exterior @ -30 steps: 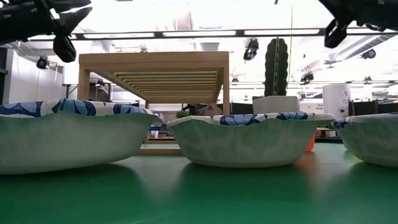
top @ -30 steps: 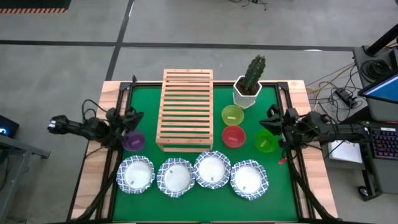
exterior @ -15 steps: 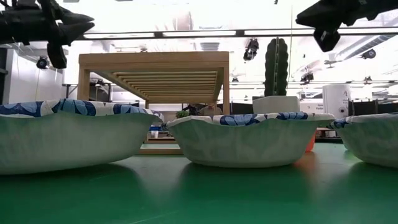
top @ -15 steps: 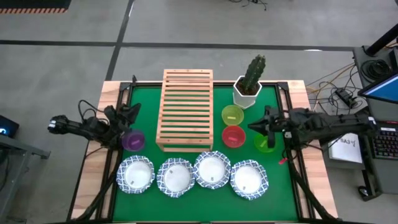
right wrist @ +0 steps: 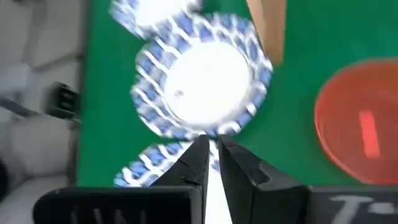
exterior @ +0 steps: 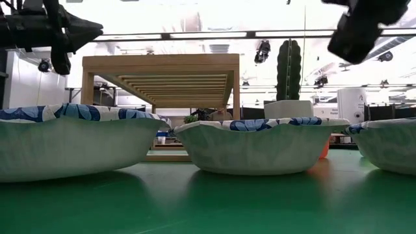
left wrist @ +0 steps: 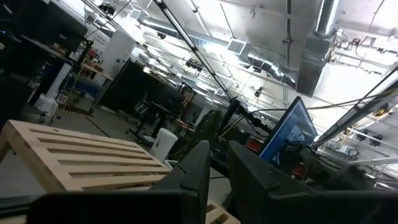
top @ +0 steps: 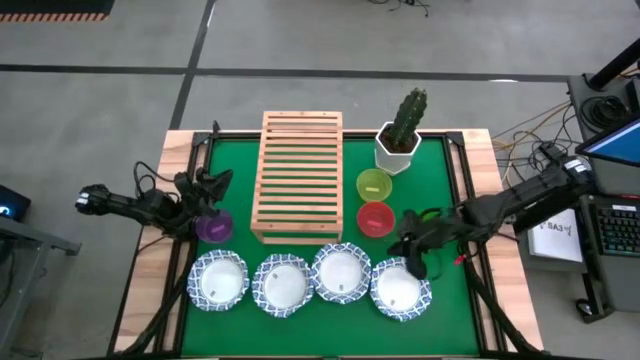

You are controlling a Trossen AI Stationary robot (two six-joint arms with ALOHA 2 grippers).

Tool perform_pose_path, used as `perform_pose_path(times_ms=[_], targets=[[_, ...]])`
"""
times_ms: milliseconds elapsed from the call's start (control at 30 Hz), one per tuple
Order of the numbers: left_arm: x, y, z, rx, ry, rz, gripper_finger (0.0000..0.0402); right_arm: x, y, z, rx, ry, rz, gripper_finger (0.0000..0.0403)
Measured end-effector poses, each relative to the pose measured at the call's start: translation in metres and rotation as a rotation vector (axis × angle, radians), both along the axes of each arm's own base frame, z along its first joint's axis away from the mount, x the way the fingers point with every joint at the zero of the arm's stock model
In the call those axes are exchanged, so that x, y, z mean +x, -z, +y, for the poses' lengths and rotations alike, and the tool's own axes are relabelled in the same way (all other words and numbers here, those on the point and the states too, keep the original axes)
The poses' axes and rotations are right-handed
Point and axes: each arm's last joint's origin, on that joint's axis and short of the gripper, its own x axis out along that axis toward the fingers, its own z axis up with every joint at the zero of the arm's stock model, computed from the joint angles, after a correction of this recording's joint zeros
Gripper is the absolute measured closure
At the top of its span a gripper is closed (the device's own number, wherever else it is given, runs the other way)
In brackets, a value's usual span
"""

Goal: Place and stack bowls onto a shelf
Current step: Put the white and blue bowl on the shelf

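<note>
Four white bowls with blue patterned rims sit in a row along the near edge; the rightmost (top: 400, 288) lies just below my right gripper (top: 400, 250), which is shut and points down toward the near left. In the right wrist view its fingertips (right wrist: 212, 155) hover over that bowl's rim (right wrist: 155, 169), with the neighbouring bowl (right wrist: 202, 74) ahead. My left gripper (top: 212, 185) is slightly open and hangs above the purple bowl (top: 213, 228). The wooden shelf (top: 300, 178) stands mid-table. Yellow-green (top: 374, 185) and red-orange (top: 375, 219) bowls sit to its right. My right arm mostly hides the green bowl.
A cactus in a white hexagonal pot (top: 400, 135) stands at the far right, beside the shelf's far end. The other white bowls (top: 219, 281) (top: 283, 285) (top: 340, 272) crowd the near edge. Bare green mat (top: 230, 160) shows left of the shelf. Cables and a desk lie right of the table.
My right arm has swung from the table's right edge toward the near left, passing over the green bowl. It has tipped downward and now hangs over the rightmost white bowl. No bowl has moved.
</note>
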Motion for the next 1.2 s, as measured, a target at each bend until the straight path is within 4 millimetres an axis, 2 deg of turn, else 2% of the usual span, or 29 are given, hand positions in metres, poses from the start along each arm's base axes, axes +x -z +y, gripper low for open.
perform_pose_path(times_ms=[233,400,533,733,900,1033,1200], targets=[[0.0,-0.001,0.0,0.07,-0.034,0.044,0.0361,0.012,0.004,0.01,0.01,0.126,0.369,0.0374],[-0.001,-0.001,0.0,0.076,-0.038,0.042,0.0361,0.023,0.001,0.029,0.03,0.153,0.537,0.0374],[-0.001,-0.001,0.0,0.076,-0.038,0.041,0.0361,0.041,0.003,0.042,0.013,0.138,0.563,0.0374],[-0.001,-0.001,0.0,0.076,-0.038,0.041,0.0361,0.081,0.005,0.061,0.03,0.134,0.558,0.0374],[-0.001,-0.002,0.0,0.075,-0.038,0.036,0.0361,0.11,0.002,0.078,0.018,-0.068,0.556,0.0374],[-0.001,-0.002,0.0,0.072,-0.037,0.034,0.0361,0.118,-0.002,0.084,0.0,-0.073,0.615,0.0374],[-0.001,-0.002,0.0,0.063,-0.033,0.027,0.0361,0.11,-0.006,0.104,0.055,-0.084,0.667,0.0374]])
